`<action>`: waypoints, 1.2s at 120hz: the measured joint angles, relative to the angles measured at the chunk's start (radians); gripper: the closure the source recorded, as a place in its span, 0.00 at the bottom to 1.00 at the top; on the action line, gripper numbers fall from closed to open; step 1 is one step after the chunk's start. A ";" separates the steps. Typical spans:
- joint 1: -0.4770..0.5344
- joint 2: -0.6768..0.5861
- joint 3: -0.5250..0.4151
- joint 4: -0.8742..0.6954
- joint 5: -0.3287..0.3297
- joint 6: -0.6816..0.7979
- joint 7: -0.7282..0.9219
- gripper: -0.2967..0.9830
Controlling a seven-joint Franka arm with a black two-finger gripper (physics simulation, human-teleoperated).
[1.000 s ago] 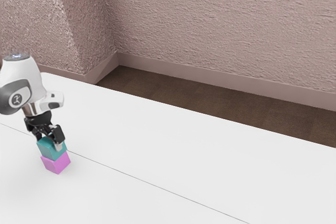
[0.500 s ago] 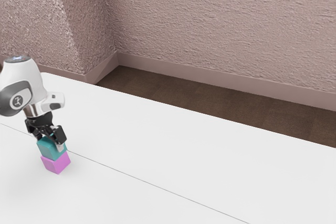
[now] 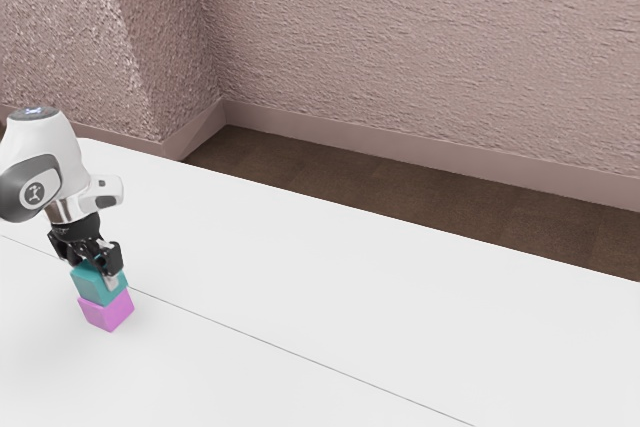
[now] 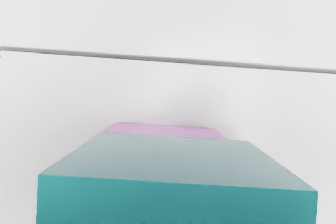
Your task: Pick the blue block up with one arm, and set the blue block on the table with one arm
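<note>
The gripper points down over the blue block, a teal cube, at the exterior view's left. Its near finger lies against a side of this block, and the far fingertip is hidden behind the block; the gripper looks shut on it. The blue block rests on top of a pink block, which sits on the white table. In the wrist view, the large blue block is just under the hand, with an edge of the pink block showing past it.
A thin dark seam runs across the tabletop beside the blocks. Beyond the table's far edge lie a brown floor and a textured wall.
My hand has come down slightly around the blue block. The near finger has then moved inward against it, closing. Both blocks have stayed where they were.
</note>
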 joint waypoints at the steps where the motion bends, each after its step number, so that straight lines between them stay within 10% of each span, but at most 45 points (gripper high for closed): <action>1: 0.000 0.000 0.000 0.000 0.000 0.000 0.000 0.44; 59: -0.066 0.025 -0.016 0.038 0.006 0.002 -0.049 0.51; 87: -0.254 0.180 -0.018 0.107 -0.117 -0.001 -0.074 0.51; 144: -0.291 0.174 -0.017 -0.032 -0.213 0.076 -0.134 0.51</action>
